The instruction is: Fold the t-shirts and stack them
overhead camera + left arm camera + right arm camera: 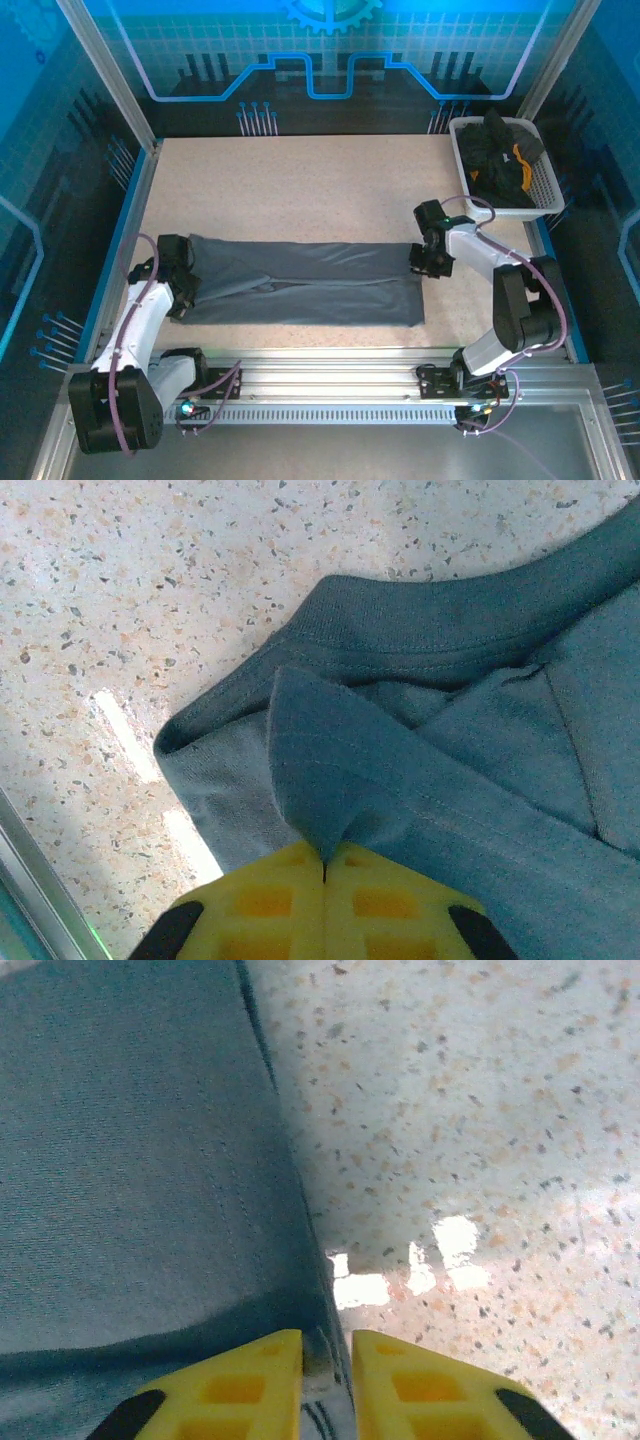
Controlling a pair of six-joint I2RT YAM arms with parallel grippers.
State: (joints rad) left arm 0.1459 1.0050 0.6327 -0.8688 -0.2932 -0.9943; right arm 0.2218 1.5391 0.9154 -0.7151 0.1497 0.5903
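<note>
A folded t-shirt (300,280) is laid from left to right across the near half of the table (300,180). Its left end is pinched by the left gripper (323,865), and the right gripper (327,1348) is open at its right end. More t-shirts (497,150) are heaped in a basket (546,188) at the far right corner.

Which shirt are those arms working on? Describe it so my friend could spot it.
Look at the speckled table. Near its front edge a grey shirt lies folded into a long flat strip between the left gripper and right gripper. The other shirts are black and heaped in the white basket.
</note>
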